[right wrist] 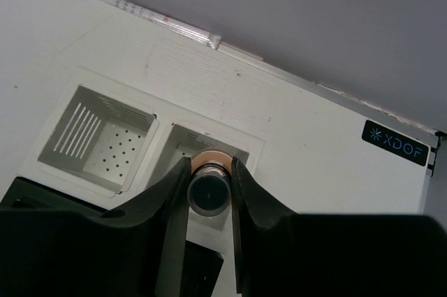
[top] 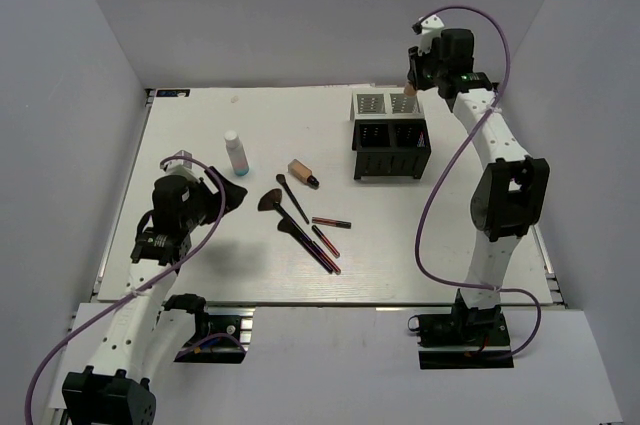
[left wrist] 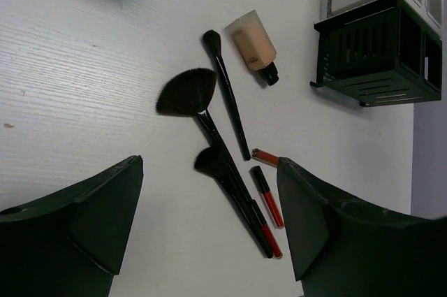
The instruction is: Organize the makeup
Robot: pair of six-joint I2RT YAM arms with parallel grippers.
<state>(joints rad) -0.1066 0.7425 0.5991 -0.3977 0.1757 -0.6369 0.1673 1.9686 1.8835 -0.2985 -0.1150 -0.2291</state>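
Note:
My right gripper point(right wrist: 210, 189) is shut on a tan foundation bottle point(right wrist: 209, 193), cap up, right over the organizer's back right white compartment point(right wrist: 183, 145); the top view shows this gripper point(top: 414, 83) above the black mesh organizer point(top: 390, 137). A second tan foundation bottle point(top: 303, 172) lies on the table, also in the left wrist view point(left wrist: 254, 45). A fan brush point(left wrist: 188, 96), two other black brushes point(left wrist: 225, 94) and dark-red pencils point(left wrist: 267, 197) lie mid-table. The white-capped bottle point(top: 236, 153) stands upright. My left gripper point(left wrist: 209, 199) is open and empty, above the table left of the brushes.
The organizer has two white back compartments point(right wrist: 94, 136) and black front ones point(left wrist: 380, 52). The table's far edge point(right wrist: 188, 28) and grey walls lie just behind it. The right arm's purple cable point(top: 440, 185) hangs beside the organizer.

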